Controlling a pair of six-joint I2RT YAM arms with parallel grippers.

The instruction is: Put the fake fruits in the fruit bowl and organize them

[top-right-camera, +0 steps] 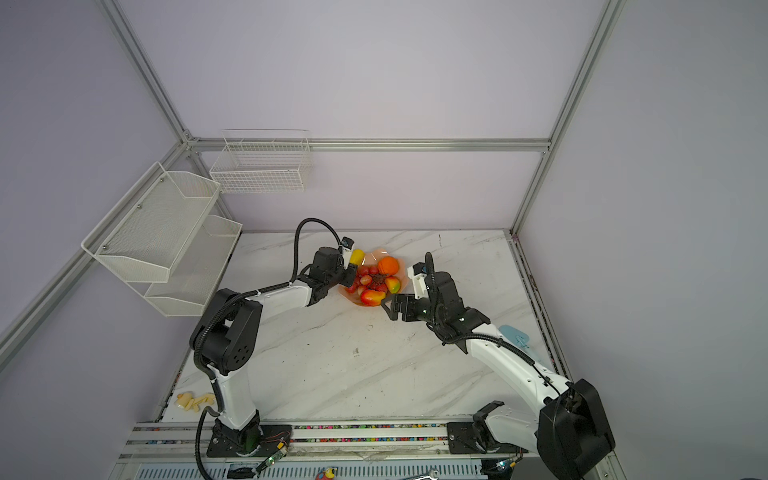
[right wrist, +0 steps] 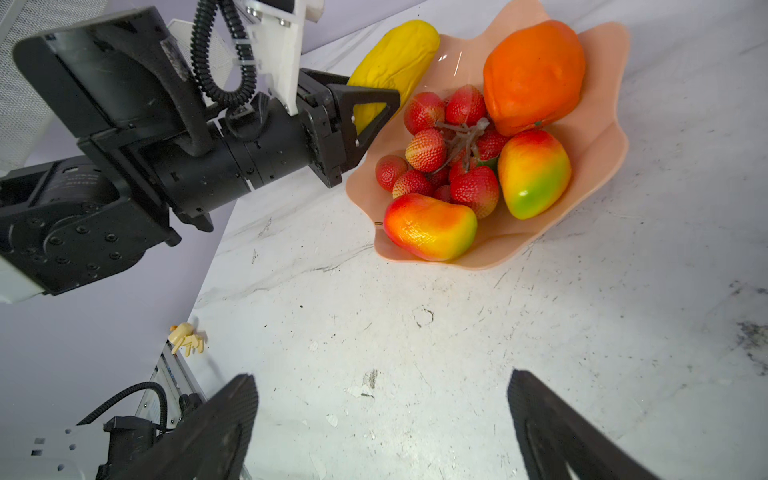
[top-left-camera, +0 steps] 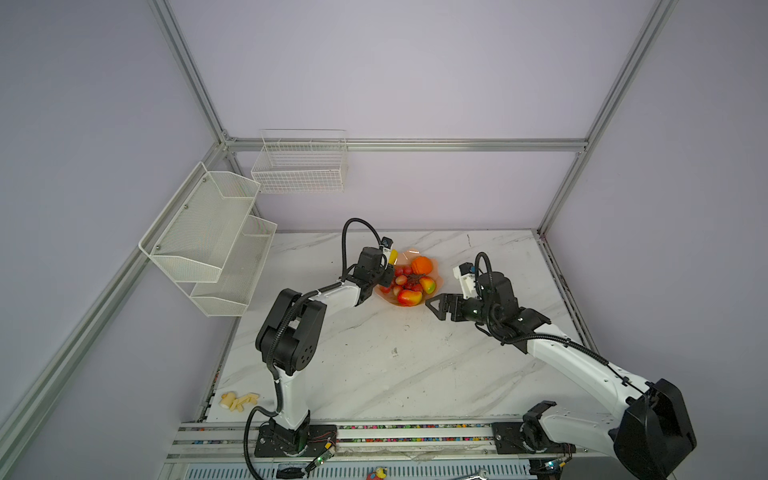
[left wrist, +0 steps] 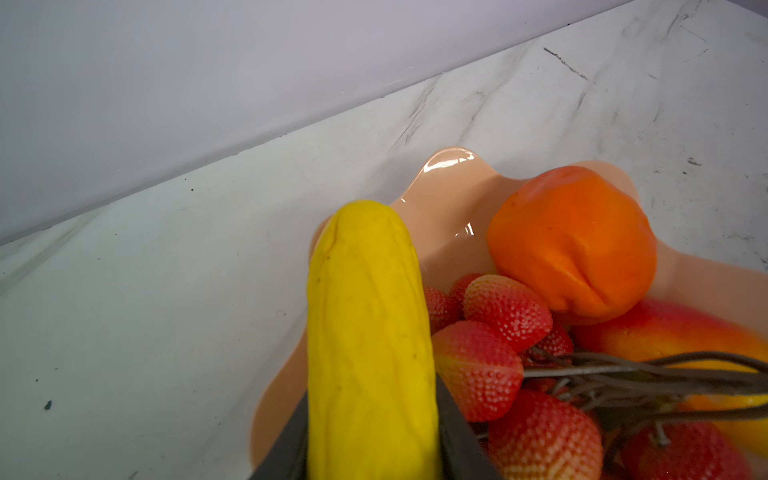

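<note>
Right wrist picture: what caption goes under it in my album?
Left claw holds a yellow fruit at the pink bowl holding an orange, two mangoes and red berries.

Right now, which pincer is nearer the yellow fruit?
Left. The left pincer has the yellow fruit between its fingers at the bowl rim. The right pincer hangs open over the table beyond the bowl's opposite edge.
</note>
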